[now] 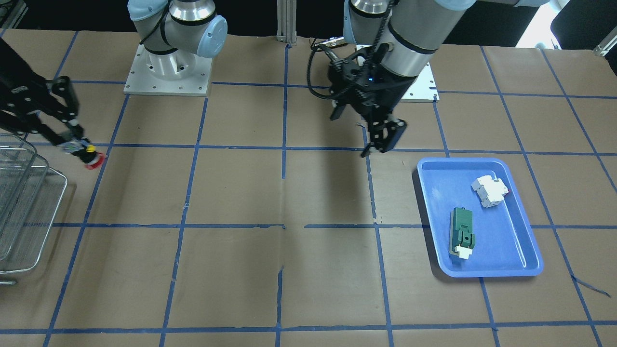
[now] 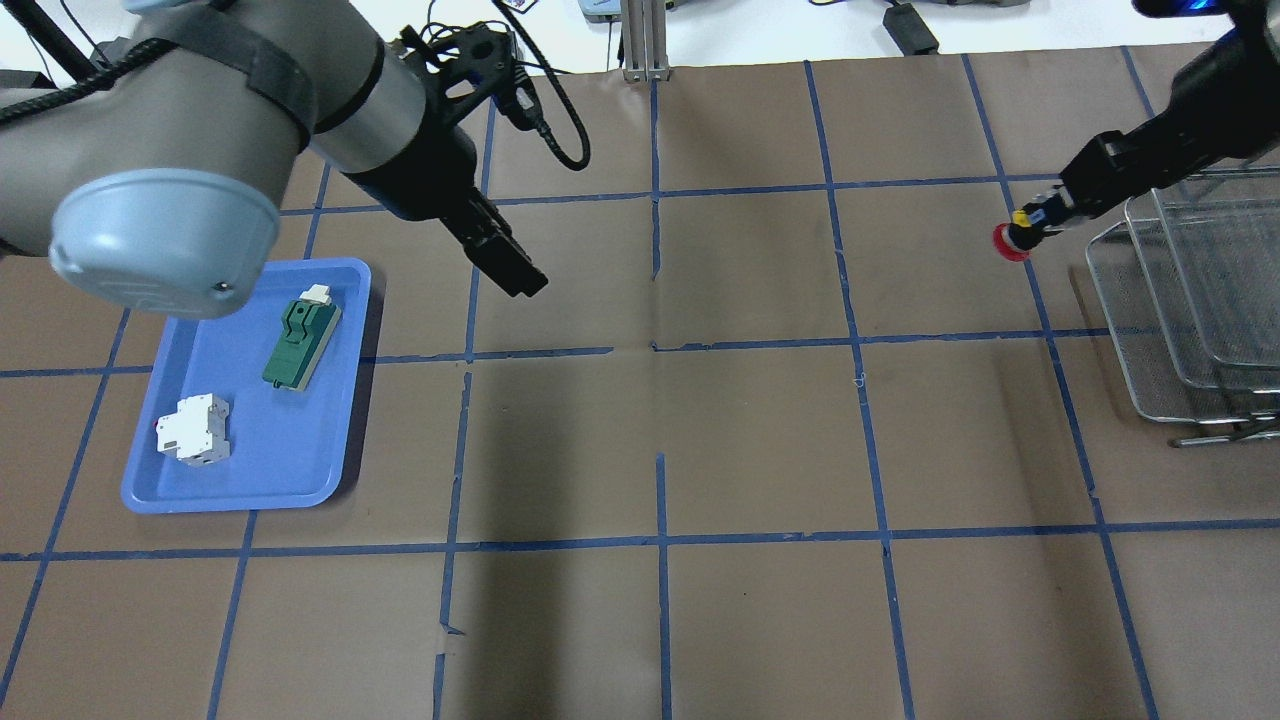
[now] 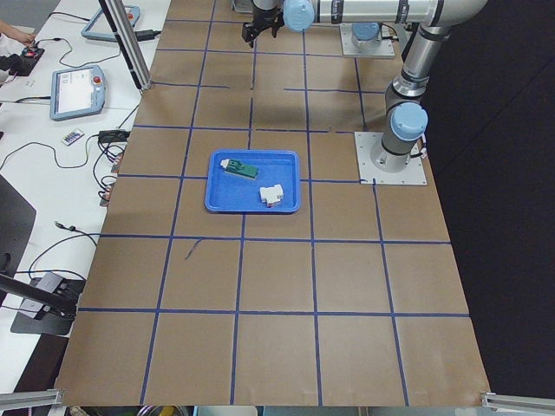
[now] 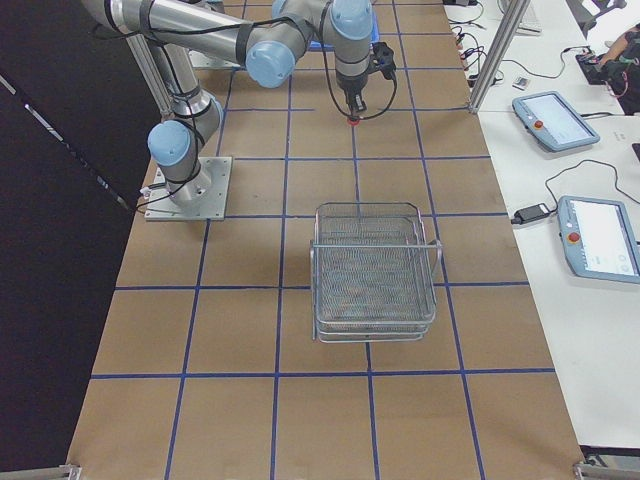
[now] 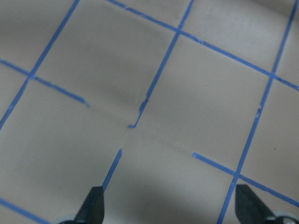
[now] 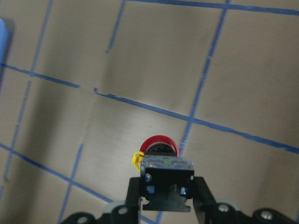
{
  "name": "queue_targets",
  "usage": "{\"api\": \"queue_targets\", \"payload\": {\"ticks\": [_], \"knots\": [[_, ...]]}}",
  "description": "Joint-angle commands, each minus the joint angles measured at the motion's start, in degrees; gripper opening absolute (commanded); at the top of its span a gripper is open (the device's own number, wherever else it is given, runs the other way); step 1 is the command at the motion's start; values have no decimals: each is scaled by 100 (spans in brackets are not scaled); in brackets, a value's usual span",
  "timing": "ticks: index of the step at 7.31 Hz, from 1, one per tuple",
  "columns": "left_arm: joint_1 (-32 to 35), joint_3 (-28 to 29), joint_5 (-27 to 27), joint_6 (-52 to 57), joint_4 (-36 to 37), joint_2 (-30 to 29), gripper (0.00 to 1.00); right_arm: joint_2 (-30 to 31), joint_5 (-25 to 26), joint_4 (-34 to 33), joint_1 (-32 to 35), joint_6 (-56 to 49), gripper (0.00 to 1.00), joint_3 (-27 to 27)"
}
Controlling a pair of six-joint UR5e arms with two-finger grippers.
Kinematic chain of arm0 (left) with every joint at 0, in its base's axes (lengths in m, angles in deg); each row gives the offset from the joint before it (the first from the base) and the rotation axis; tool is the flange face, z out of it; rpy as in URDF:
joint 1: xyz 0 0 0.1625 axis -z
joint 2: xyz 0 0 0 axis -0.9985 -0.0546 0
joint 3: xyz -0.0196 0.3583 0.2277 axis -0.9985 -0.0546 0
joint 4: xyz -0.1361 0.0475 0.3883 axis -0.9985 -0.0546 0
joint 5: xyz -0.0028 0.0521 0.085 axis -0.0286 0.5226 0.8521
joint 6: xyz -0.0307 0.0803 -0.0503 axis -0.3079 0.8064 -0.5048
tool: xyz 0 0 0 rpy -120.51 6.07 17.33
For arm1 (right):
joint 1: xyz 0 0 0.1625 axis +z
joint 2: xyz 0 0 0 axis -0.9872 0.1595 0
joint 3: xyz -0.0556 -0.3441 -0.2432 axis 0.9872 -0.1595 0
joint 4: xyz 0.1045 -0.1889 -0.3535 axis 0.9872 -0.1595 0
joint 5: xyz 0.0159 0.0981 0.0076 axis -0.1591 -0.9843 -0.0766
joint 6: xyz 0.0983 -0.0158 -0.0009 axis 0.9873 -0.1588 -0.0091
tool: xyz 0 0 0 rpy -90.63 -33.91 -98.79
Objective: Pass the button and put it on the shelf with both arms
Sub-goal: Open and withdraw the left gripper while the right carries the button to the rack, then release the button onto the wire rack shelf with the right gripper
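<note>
The button [image 2: 1012, 241], with a red cap, black body and yellow detail, hangs in my right gripper [image 2: 1040, 216], which is shut on it above the table, just left of the shelf [image 2: 1190, 300]. It shows in the front view [image 1: 92, 158], the right side view [image 4: 353, 121] and the right wrist view [image 6: 161, 150], clamped between the fingers [image 6: 134, 193]. The wire-mesh shelf also shows in the front view [image 1: 24, 202] and the right side view [image 4: 372, 270]. My left gripper [image 2: 505, 262] is open and empty over the table, right of the blue tray; both fingertips [image 5: 93, 205] stand wide apart.
A blue tray [image 2: 250, 470] on the robot's left holds a green block [image 2: 298, 343] and a white breaker [image 2: 194, 429]. Blue tape lines grid the brown table. Tablets and cables lie on side desks [image 4: 570, 120].
</note>
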Motion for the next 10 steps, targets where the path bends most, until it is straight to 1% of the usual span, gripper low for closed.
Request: {"api": "queue_targets", "payload": {"ticks": [1,2,3,4,5,6,7,8,9,10], "knots": [[-455,1,825,-526,-507,332,100,-247,1015,-257,-297,-386,4,-177],[-613,1,826,-1417,-525,394,100,-458,1068,-667,-760,-849,5,-151],[-606,1,861,-2105,-534,429,100,-817,999,-784,-1383,-1132,5,-150],[-589,-8,948,-2869,-560,456,100,-1168,990,-942,-1850,-1266,5,-211],[-580,-8,1027,-3547,-673,465,100,-1276,981,-943,-1924,-1276,5,-203],[-588,10,1054,-3649,-762,456,100,-1286,981,-943,-1934,-1284,6,-203],[-667,184,1281,-3667,-1050,377,100,-1260,981,-926,-1942,-1276,13,-203],[-668,299,1353,-3885,-1087,298,100,-1268,981,-908,-1943,-1276,34,-203],[-668,361,1345,-4261,-1105,237,100,-1277,981,-899,-1943,-1215,78,-203],[-633,344,1345,-4274,-1105,236,100,-1251,972,-882,-1943,-1205,92,-212]]}}
